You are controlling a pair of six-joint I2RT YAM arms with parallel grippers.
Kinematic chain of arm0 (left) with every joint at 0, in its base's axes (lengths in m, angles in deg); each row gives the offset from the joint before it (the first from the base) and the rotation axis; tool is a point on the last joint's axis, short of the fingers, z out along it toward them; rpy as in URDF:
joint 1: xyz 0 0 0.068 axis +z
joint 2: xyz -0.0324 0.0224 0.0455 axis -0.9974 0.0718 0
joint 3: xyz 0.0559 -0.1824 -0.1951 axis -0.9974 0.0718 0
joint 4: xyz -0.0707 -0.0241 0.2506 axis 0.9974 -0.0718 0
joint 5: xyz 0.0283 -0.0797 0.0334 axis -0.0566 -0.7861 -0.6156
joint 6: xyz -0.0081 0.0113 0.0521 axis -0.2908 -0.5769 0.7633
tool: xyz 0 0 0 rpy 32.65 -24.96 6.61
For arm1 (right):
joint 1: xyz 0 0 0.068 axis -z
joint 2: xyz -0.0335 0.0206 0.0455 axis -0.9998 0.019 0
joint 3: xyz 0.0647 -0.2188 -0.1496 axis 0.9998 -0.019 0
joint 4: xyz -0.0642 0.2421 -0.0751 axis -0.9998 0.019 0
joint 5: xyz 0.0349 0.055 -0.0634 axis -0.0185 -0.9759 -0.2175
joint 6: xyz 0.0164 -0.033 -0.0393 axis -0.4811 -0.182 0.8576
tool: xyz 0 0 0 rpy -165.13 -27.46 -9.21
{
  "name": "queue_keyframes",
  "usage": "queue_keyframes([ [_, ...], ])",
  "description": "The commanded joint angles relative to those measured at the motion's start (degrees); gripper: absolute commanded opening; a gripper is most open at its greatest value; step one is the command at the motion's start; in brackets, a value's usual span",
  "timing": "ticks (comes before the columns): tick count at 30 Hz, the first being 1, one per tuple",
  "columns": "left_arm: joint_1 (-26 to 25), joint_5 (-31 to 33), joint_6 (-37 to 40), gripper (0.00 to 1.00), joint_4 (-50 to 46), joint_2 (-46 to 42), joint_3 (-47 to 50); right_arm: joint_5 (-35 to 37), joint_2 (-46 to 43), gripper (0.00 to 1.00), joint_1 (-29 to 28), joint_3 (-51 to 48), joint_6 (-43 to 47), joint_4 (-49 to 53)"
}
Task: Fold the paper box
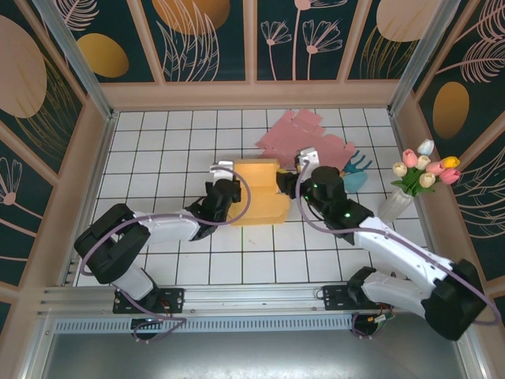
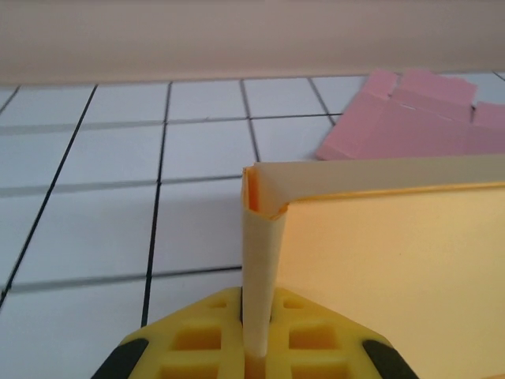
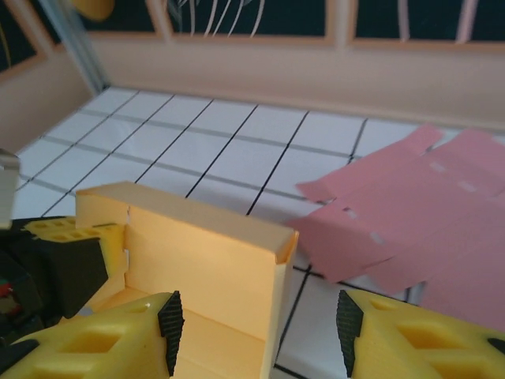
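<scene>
- Left gripper [image 2: 256, 335] is pinched tight on an upright side flap of the yellow paper box [image 2: 379, 260].
- The box sits mid-way on the tiled table [image 1: 158, 150], between both arms.
- Right gripper [image 3: 259, 328] has its jaws apart, above the box's other end.
- Pink flat cardboard [image 1: 304, 138] lies just behind.

Counter [image 1: 158, 150]: white tiles, dark grid lines.
White vase [image 1: 392, 207]: upright on the counter, holds tulips [image 1: 424, 167] in pink, white and yellow.
Teal object [image 1: 357, 175]: just left of the vase, not touching it; rounded body with thin prongs.
Pink card sheet [image 1: 304, 138]: lies flat, left of the vase and farther back; notched edges, one corner reaching the teal object.
Wall panels [image 1: 205, 31]: dark, floral print, behind the vase.
</scene>
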Motion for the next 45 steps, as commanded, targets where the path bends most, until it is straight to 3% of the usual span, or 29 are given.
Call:
queue_keyframes([
  [1, 0.2, -6.5, 18.3, 0.00, -8.2, -0.5, -7.2, 8.1, -6.4, 0.57, 0.5, -2.2, -2.7, 5.9],
  [6, 0.3, -13.1, 34.2, 0.00, -23.9, -1.8, -15.1, 8.4, -17.0, 0.57, 1.3, -7.1, -4.7, 4.9],
  [10, 0.2, -14.6, 47.4, 0.00, -39.5, 1.5, -20.8, 8.4, -21.8, 0.57, 1.7, -11.2, -5.8, 1.6],
  [13, 0.3, -13.6, 53.1, 0.00, -47.3, 3.2, -23.7, 6.3, -22.3, 0.57, 2.1, -13.0, -6.0, -0.4],
  [19, 0.1, -22.4, 61.4, 0.00, -57.6, 3.4, -30.0, 4.7, -21.4, 0.57, 2.6, -14.0, -6.3, -1.5],
  [22, 0.2, -20.6, 63.8, 0.00, -60.9, 7.0, -32.1, 4.6, -21.6, 0.57, 3.0, -14.2, -6.3, -1.7],
  [27, 0.2, -17.0, 65.4, 0.00, -59.9, 16.4, -33.2, 4.3, -22.3, 0.57, 3.5, -15.1, -7.5, -2.5],
  [33, 0.2, -16.1, 68.4, 0.00, -44.2, 22.3, -28.9, 6.3, -23.8, 0.57, 4.7, -16.8, -8.3, -2.8],
  [38, 0.1, -14.4, 69.8, 0.00, -38.2, 28.4, -27.1, 5.2, -24.3, 0.58, 6.6, -17.5, -9.1, -3.2],
  [43, 0.2, -14.6, 70.4, 0.01, -33.5, 28.8, -24.9, 3.9, -24.4, 0.58, 7.6, -17.7, -9.5, -3.2],
  [45, 0.1, -15.0, 70.1, 0.09, -32.3, 27.6, -24.0, 3.6, -24.3, 0.58, 7.9, -17.7, -9.8, -3.1],
])
